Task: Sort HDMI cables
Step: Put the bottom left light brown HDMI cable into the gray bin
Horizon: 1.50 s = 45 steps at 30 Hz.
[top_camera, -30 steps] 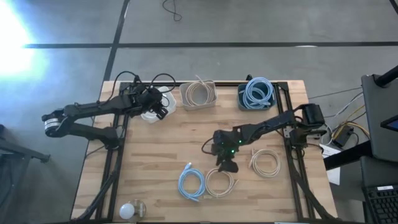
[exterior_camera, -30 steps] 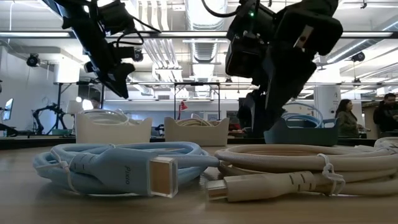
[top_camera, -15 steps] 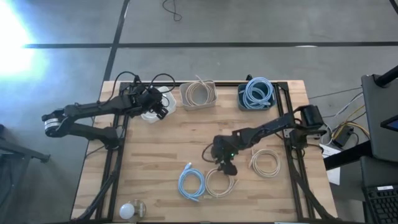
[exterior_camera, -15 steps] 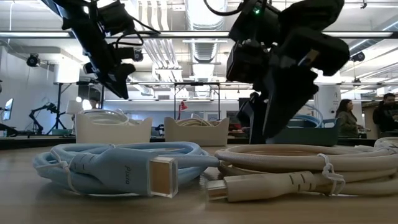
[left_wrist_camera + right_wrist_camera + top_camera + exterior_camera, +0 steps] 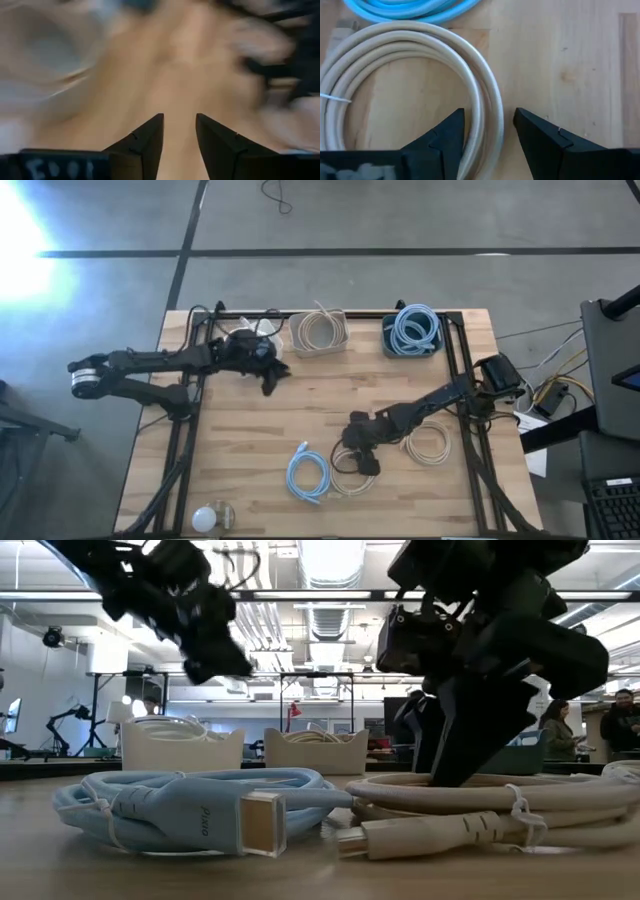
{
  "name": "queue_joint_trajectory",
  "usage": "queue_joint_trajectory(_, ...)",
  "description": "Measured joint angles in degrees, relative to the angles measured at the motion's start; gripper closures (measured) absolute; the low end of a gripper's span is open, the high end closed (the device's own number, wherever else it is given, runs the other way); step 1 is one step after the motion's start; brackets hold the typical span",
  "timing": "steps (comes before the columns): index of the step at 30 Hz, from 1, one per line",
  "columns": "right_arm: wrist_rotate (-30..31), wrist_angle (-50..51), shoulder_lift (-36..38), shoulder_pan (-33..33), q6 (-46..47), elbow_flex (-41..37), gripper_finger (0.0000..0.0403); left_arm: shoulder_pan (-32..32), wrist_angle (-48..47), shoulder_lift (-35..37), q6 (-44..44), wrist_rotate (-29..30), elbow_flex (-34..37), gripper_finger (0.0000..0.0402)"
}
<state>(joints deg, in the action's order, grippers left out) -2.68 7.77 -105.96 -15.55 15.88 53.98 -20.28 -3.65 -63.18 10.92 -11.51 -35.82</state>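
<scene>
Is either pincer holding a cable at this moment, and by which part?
Nothing is held. The right pincer is open, straddling the rim of a beige coil and starting to close. The left pincer is open and empty above the table.

The left end effector [image 5: 179, 131] shows two dark fingers [image 5: 148, 140] with a small gap between them, and nothing sits in the gap. Past the fingers lies the tan wooden surface [image 5: 180, 75]. Everything beyond it is a smear, too fuzzy to tell.
</scene>
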Motion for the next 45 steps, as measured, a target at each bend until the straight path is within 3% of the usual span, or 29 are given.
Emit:
queue_joint_trajectory(3, 0.46, 0.05, -0.5, 0.06, 0.0, 0.13, 0.0267, 2.51, 10.89, 0.0, 0.02, -6.11, 2.86, 0.0265)
queue_joint_trajectory(8, 1.27, 0.48, -0.05, 0.39, -0.7, 0.16, 0.0362, 5.18, 19.26, 0.05, 0.06, -6.45, 6.46, 0.0268)
queue_joint_trajectory(12, 2.97, 2.38, 1.1, 0.72, -4.33, 1.87, 0.037, 5.38, 19.7, 0.09, 1.17, -6.25, 7.53, 0.0269)
queue_joint_trajectory(15, 9.95, 7.6, 3.97, 1.67, -8.21, 5.49, 0.0366, 5.38, 19.73, 0.11, 1.38, -3.6, 7.77, 0.0269)
queue_joint_trajectory(21, 37.62, 14.56, 7.16, 5.71, -18.22, 11.8, 0.0366, 5.36, 20.58, 0.11, 1.44, 2.29, 7.82, 0.0269)
queue_joint_trajectory(24, 42.01, 13.32, 8.04, 10.49, -20.76, 14.85, 0.0365, 5.38, 22.09, 0.22, 1.45, 2.45, 7.83, 0.0269)
queue_joint_trajectory(29, 41.83, 9.63, 7.7, 19.82, -24.8, 16.26, 0.0365, 5.38, 23.06, 0.22, 1.46, 2.45, 7.81, 0.0269)
queue_joint_trajectory(33, 41.41, -1.01, 7.82, 27.3, -26.2, 15.51, 0.0365, 5.38, 22.71, 0.22, 1.06, 2.44, 7.91, 0.0268)
queue_joint_trajectory(40, 30.74, -22.5, 5.98, 37.62, -24.89, 11.46, 0.0365, 5.38, 22.73, 0.22, -0.65, 2.45, 7.94, 0.0268)
queue_joint_trajectory(45, 23.98, -27.1, 1.69, 41.68, -19.97, 9.81, 0.0365, 5.38, 23.04, 0.22, -2.57, 4.39, 7.94, 0.0269)
